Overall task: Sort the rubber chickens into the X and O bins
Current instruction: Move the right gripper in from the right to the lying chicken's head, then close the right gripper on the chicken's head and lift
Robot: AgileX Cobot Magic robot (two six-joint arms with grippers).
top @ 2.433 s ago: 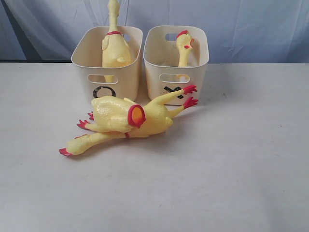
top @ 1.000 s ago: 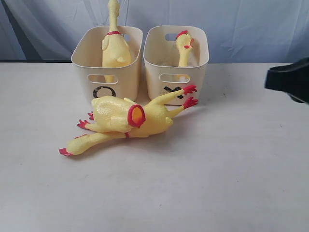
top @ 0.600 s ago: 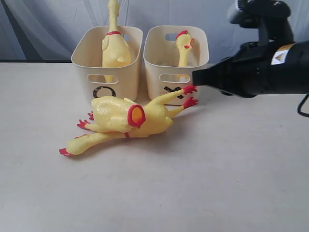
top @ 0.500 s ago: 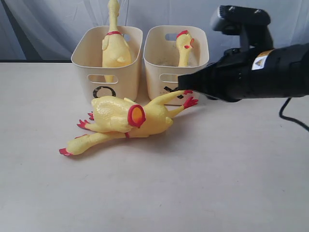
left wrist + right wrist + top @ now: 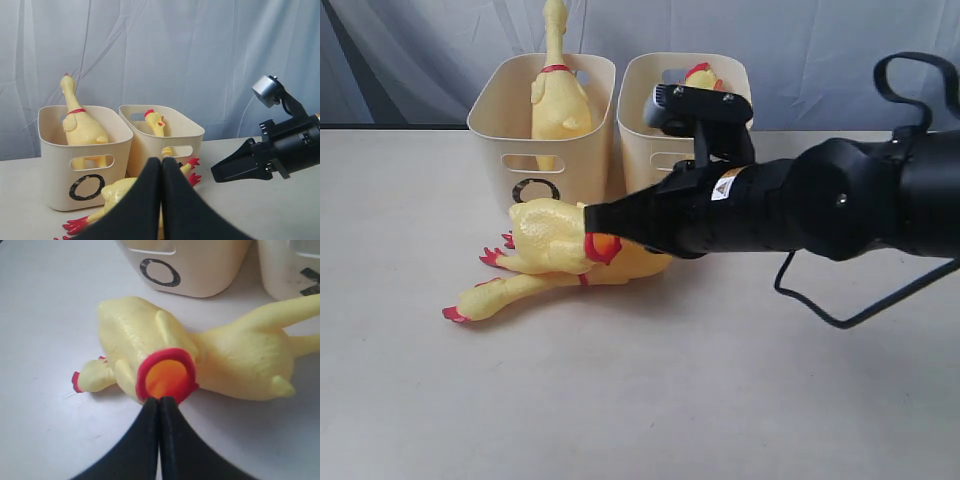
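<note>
Matte off-white table (image 5: 770, 400) before a wrinkled pale blue curtain (image 5: 820, 50); the O bin (image 5: 540, 150) holds one upright rubber chicken (image 5: 558, 100); the X bin (image 5: 635, 140), just beside the O bin, holds a second chicken (image 5: 698, 74); in front of the O bin an upper chicken (image 5: 545, 240) lies across a lower chicken (image 5: 510, 290); the right gripper (image 5: 590, 215), jaws pressed together and empty, has its tip at the upper chicken's red ring; the left gripper (image 5: 161, 162) is likewise closed, holding nothing.

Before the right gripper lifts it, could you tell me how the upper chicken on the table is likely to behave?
Probably light: the upper chicken shows a red-rimmed opening that looks hollow. Likely squashy rather than stiff, so the shut right gripper may dent it on contact. It lies against the other chicken, so lifting or pushing could drag that one along.
</note>
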